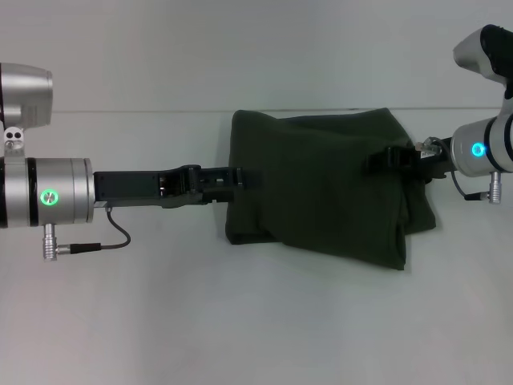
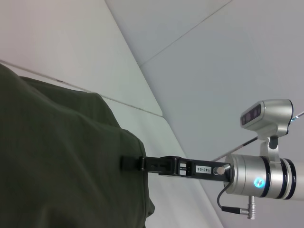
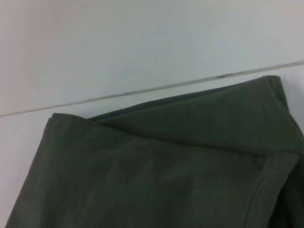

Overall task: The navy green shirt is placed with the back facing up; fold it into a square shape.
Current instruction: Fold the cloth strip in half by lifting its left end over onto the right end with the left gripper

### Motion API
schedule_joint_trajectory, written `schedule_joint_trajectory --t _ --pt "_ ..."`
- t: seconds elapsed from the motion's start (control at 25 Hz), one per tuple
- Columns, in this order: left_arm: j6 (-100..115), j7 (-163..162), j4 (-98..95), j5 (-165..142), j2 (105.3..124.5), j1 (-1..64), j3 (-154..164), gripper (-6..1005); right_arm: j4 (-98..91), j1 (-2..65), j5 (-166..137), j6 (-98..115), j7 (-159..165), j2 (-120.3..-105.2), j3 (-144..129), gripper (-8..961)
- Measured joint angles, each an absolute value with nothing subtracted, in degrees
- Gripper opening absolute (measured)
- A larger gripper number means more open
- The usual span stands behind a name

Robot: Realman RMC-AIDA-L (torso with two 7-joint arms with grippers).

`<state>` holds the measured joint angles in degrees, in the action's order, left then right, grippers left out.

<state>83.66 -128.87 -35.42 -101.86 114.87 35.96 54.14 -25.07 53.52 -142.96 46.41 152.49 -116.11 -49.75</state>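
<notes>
The navy green shirt is a dark olive bundle folded over itself, right of the middle of the white table; its lower edges sag unevenly. My left gripper reaches in from the left and is open at the shirt's left edge. My right gripper comes in from the right and is closing on the cloth near the right side. The left wrist view shows the shirt close up, with the right gripper at its edge. In the right wrist view the shirt shows on the white table, with a folded flap across it.
The white table stretches around the shirt, and its back edge runs just behind the cloth. The left arm's cable hangs near the left side.
</notes>
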Motion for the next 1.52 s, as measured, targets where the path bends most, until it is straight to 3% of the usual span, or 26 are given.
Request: schedule_joint_trajectory --t 0.44,0.88,1.0,1.28,1.52 --pt "83.6 -128.9 -35.8 -101.9 114.96 36.1 54.0 935 -27.1 53.4 -142.3 47.9 152.6 -115.82 -49.5 434" --pt "83.7 -129.0 -35.8 -101.9 114.96 35.9 53.4 934 -34.9 52.2 -141.8 52.7 153.5 -116.32 -49.2 45" --pt "83.6 -129.0 -35.9 -101.9 114.96 35.8 53.3 934 -38.7 51.9 -142.4 54.9 154.7 -116.34 -49.5 58" --pt "83.7 -129.0 -35.9 -101.9 114.96 35.7 52.6 934 -40.5 54.9 -146.6 56.3 155.5 -114.57 -50.2 89" --pt "83.7 -129.0 -35.9 -101.9 114.96 35.8 52.1 934 -37.0 56.4 -149.2 52.5 155.4 -115.21 -51.2 116"
